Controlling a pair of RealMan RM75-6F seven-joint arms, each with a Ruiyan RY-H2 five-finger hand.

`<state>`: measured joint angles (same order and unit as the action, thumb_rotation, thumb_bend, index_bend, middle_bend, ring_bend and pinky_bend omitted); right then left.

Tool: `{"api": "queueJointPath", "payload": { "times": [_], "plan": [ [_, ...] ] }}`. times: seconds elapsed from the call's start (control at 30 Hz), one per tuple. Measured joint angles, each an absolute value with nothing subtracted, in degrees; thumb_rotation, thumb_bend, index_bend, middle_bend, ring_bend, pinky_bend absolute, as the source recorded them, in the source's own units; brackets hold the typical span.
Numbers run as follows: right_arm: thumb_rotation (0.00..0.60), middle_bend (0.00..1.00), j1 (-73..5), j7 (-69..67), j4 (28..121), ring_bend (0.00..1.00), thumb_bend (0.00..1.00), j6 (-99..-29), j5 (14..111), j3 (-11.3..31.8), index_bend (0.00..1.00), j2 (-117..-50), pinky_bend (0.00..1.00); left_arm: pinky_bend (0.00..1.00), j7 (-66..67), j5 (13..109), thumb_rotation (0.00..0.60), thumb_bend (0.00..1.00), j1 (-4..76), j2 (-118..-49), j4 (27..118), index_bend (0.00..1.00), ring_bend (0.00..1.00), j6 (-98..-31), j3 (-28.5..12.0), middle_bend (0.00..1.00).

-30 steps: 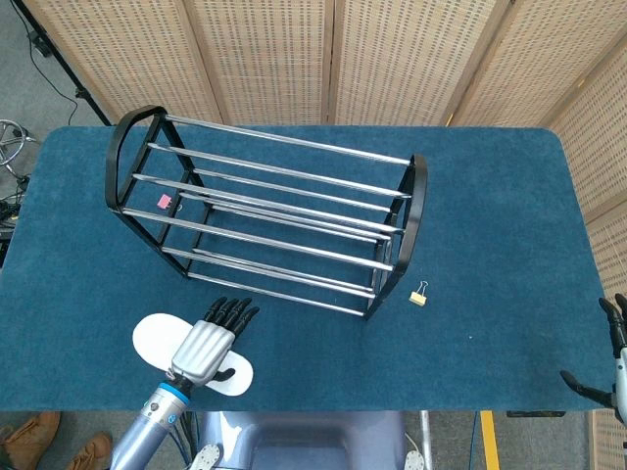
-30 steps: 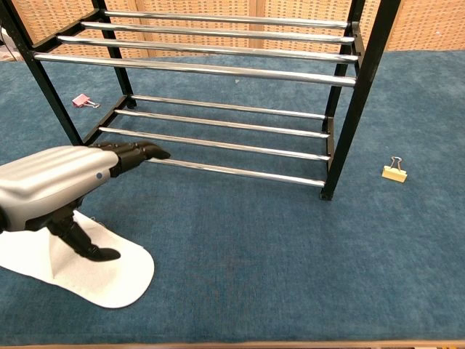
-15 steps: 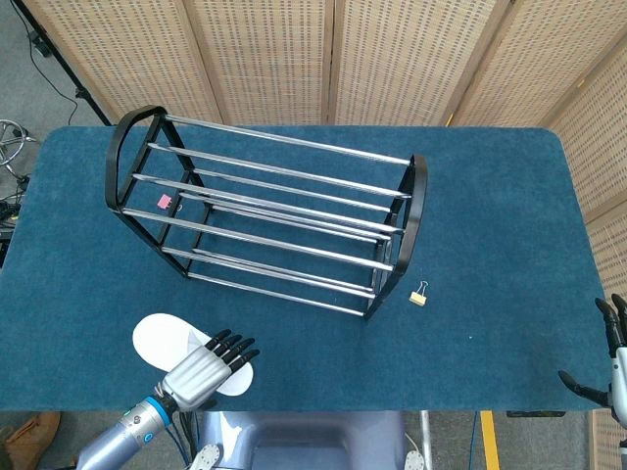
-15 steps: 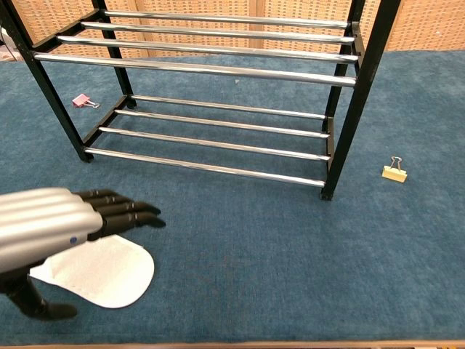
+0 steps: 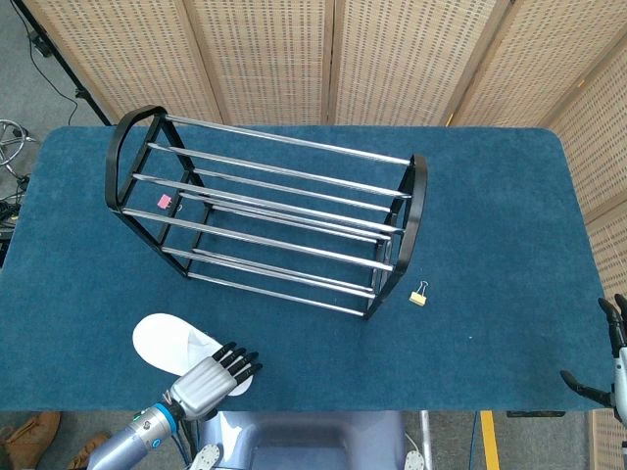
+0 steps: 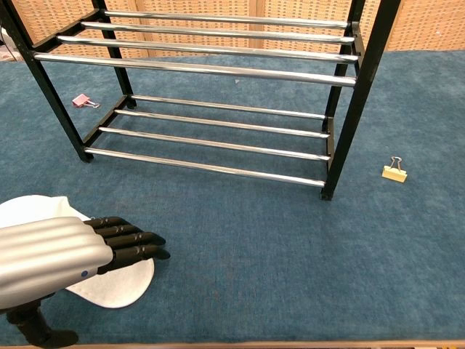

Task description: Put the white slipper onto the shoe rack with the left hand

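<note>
- White slipper (image 5: pixel 171 342): lies flat on the blue tabletop (image 5: pixel 500 215) at the near-left edge, in front of the shoe rack and apart from it; its near end is covered by the hand.
- Left hand (image 5: pixel 211 377): fingers extended and spread above the slipper's near end, holding nothing; thumb (image 6: pixel 40 334) hangs below the palm; to grasp well, the thumb should probably go under the sole edge with the fingers pressing from above.
- Shoe rack (image 5: pixel 269 215): chrome bars, both tiers bare; the slipper should be laid across two bars so it cannot drop through.
- Binder clip (image 5: pixel 419 294): beside the rack's right foot; irrelevant.
- Right hand (image 5: pixel 615 364): at the far-right edge, fingers spread, holding nothing.
</note>
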<state>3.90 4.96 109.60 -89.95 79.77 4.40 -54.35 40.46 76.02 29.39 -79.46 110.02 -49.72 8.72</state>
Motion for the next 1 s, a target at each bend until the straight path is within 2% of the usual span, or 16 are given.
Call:
{"api": "queueJointPath", "payload": {
  "times": [0.4,1.0],
  "plan": [
    [0.6,0.0,3.7,5.7,109.6,0.0,0.0,-89.6,79.7,4.3,0.0,-54.7,0.0,0.0,34.4,83.2,0.6,0.2,28.7,-77.8,108.2,0.0,0.0,-49.9,13.0,0.0],
    [0.6,0.0,3.8,5.7,109.6,0.0,0.0,-89.9,79.3,4.4,0.0,-54.7,0.0,0.0,30.3,97.2,0.6,0.2,26.2,-72.9,104.1,0.0,0.0,-54.9,20.2,0.0]
  ]
}}
